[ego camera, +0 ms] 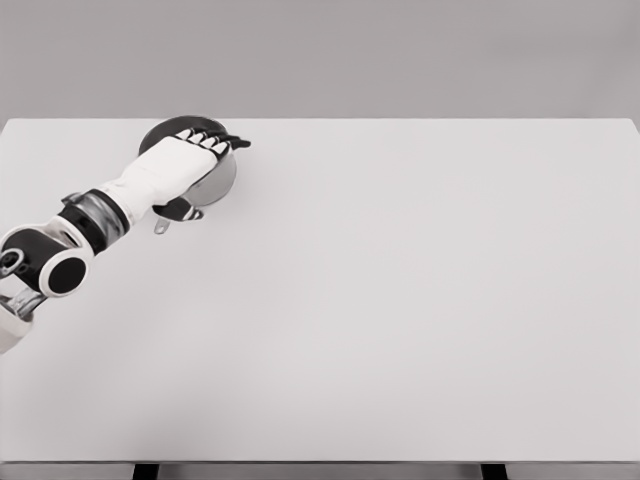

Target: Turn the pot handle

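A plain grey wall stands behind a wide white table (400,320), which fills nearly the whole head view. Two dark legs show under the table's near edge, one left of the middle and one toward the right.

Nearest on the left, the left arm (60,255) comes in from the lower left edge, with a black and white joint at the wrist and a clear sleeve above it. From there the white forearm slants up and to the right, toward the pot.

The pot (215,180) sits on the table near its far left corner, close to the far edge. It is a small metal one with a dark rim, seen from above and mostly covered by the hand. A small metal tab sticks out from the pot on its near left side, just beside the thumb.

The left hand (185,165) lies over the pot, palm down. Its fingers (210,140) reach across the top to the far rim, set close together and bent at the tips, and the dark thumb comes round the pot's near side. The hand thus closes on the pot, though the contact under the palm is hidden.
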Motion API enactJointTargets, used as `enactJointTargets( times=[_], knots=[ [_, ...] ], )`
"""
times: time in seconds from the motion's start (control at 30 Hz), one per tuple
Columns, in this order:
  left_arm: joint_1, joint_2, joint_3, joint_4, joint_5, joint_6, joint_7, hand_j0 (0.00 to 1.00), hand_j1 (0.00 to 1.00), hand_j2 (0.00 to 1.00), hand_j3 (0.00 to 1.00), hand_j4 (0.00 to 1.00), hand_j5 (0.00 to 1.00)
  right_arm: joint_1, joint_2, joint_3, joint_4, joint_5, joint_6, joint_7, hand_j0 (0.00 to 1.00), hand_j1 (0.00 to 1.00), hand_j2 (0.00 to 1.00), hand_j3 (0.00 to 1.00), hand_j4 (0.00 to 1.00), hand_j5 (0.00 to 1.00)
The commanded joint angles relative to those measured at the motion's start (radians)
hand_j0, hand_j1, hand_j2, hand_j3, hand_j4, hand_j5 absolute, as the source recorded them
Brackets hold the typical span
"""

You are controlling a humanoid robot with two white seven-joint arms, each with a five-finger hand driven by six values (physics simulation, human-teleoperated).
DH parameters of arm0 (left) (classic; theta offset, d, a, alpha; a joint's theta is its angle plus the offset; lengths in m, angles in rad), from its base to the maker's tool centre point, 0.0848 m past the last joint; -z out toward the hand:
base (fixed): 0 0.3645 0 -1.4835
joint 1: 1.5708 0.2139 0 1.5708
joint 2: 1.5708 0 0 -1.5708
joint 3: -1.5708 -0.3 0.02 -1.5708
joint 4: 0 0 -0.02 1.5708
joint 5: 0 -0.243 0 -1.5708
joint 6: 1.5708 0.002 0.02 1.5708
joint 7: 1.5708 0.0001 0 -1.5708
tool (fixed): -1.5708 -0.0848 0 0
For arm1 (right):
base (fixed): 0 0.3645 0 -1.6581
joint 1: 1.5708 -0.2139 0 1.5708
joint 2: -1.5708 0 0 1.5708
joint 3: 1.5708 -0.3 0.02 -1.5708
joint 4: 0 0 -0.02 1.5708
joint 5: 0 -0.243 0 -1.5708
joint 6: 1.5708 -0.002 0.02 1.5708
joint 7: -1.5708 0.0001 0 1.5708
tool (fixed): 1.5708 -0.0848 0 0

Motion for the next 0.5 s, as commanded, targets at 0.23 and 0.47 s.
enactJointTargets(
  times=[0.23, 0.47],
  knots=[
    [0.002, 0.006, 0.01, 0.0, -0.007, 0.0, -0.005, 1.0, 1.0, 1.0, 1.0, 1.0, 1.0, 0.0, 0.0, 0.0, 0.0, 0.0, 0.0, 0.0, 1.0, 1.0, 1.0, 1.0, 1.0, 1.0],
    [0.003, 0.023, 0.018, 0.001, -0.008, 0.0, -0.005, 1.0, 1.0, 1.0, 1.0, 1.0, 1.0, 0.0, 0.0, 0.0, 0.0, 0.0, 0.0, 0.0, 1.0, 1.0, 1.0, 1.0, 1.0, 1.0]
  ],
)
